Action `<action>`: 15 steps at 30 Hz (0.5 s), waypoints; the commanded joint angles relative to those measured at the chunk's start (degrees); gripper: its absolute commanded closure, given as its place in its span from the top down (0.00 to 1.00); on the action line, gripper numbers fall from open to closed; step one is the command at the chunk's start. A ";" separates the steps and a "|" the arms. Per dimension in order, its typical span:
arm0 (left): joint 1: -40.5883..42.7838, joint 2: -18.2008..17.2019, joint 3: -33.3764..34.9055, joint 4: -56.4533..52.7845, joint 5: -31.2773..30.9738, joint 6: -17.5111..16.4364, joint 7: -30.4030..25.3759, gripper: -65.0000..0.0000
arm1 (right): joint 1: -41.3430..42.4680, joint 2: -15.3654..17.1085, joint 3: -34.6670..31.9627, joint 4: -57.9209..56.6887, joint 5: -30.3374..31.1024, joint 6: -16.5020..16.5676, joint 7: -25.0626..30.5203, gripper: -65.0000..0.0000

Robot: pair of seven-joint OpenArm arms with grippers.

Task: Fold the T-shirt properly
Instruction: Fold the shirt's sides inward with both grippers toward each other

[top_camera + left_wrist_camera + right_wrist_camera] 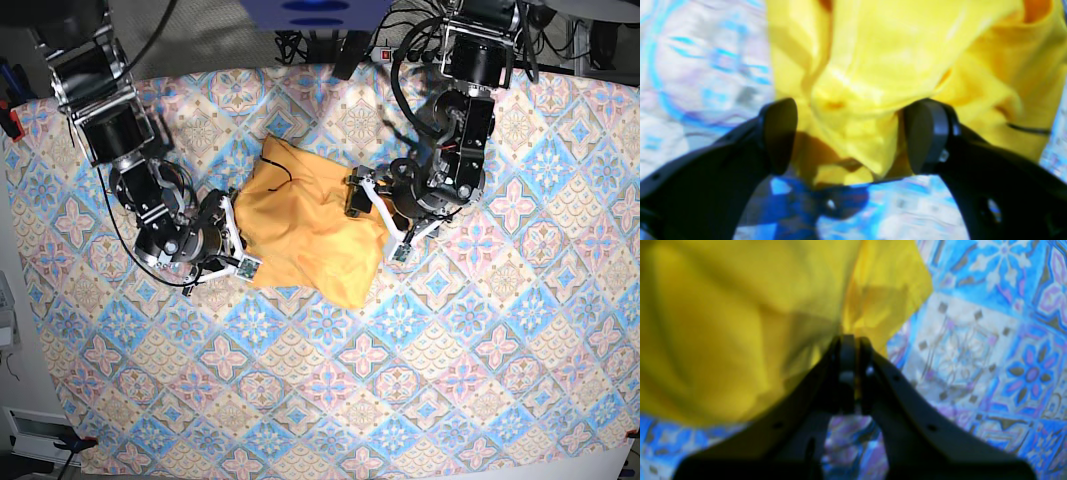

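left wrist view: the left gripper [846, 136] has its jaws spread wide, a bunched ridge of the t-shirt [893, 66] lying between the two pads but not pinched. in the right wrist view the right gripper [851, 350] has its jaws pressed together on a thin edge of the yellow fabric at the frame's centre, and the cloth billows off to the upper left.

in the base view the t-shirt [305, 225] lies crumpled a little left of centre on the tile-patterned cloth [420, 380], with one gripper at its left edge and the other at its right edge. its outline is irregular, with a point hanging toward the lower middle of the frame and ripples across it.

as i judge it, the folding is at an early stage: no neat crease or squared stack shows, so the garment has yet to be flattened and folded.
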 commanded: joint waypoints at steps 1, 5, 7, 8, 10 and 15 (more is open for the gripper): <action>-1.99 0.16 -0.01 -0.57 -0.38 -0.06 -1.08 0.76 | -0.05 0.89 1.22 2.40 0.51 0.10 -0.26 0.04; -5.69 0.16 0.08 -3.73 -0.38 -0.06 -1.25 0.76 | -5.58 1.24 6.32 8.20 0.42 0.10 -2.19 0.04; -6.83 0.16 0.08 -3.73 -0.38 -0.06 -1.95 0.76 | -8.13 1.24 8.07 11.11 0.42 0.10 -2.54 0.04; -7.44 0.16 0.08 -3.82 -0.30 -0.06 -2.48 0.76 | -9.10 1.24 8.34 12.34 0.42 0.10 -2.54 0.05; -9.03 0.16 0.87 -5.40 -0.30 -0.06 -2.92 0.76 | -11.12 1.24 8.51 14.62 0.42 0.10 -2.54 0.05; -11.31 -0.02 4.30 -8.74 -0.38 -0.06 -5.03 0.76 | -16.49 1.24 8.25 19.11 0.42 0.10 -2.54 0.05</action>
